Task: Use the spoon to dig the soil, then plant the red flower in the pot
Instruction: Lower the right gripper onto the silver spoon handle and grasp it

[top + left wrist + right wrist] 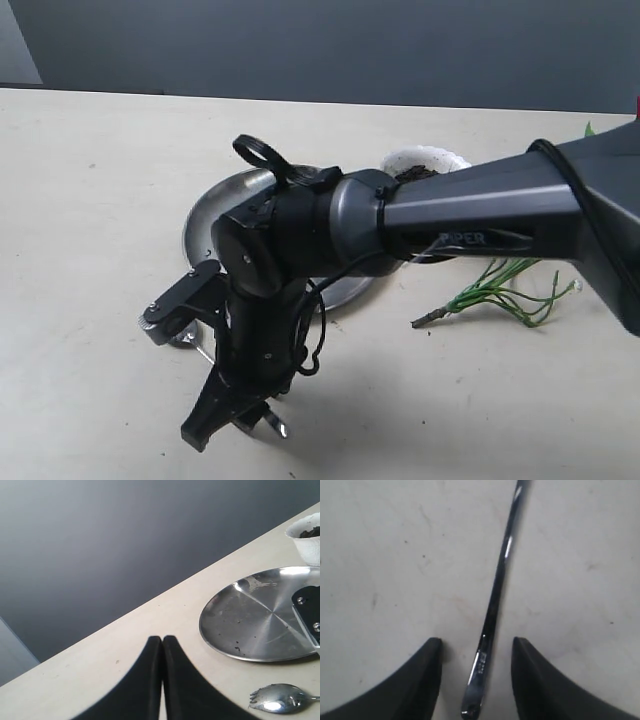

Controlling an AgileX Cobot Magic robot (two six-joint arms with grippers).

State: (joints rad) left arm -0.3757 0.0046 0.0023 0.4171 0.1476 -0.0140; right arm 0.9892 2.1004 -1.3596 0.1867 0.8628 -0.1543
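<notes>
The silver spoon (pixel 495 595) lies flat on the table, its toothed bowl (pixel 280 700) near the plate's edge. My right gripper (pixel 476 645) is open and low over the table, one finger on each side of the handle's end, not touching it. In the exterior view this gripper (pixel 228 425) points down at the front, the handle tip (pixel 276 431) beside it. The white pot (pixel 425 160) holds dark soil (pixel 418 172) behind the arm. The red flower's green stems (pixel 500 290) lie on the table to the right; its blooms are mostly hidden. My left gripper (pixel 162 639) is shut and empty.
A large round steel plate (pixel 215 215) with a few soil crumbs sits between the spoon and the pot. My right arm (pixel 450 215) stretches across the plate and pot from the right. The table's far edge (pixel 165 592) meets a grey wall.
</notes>
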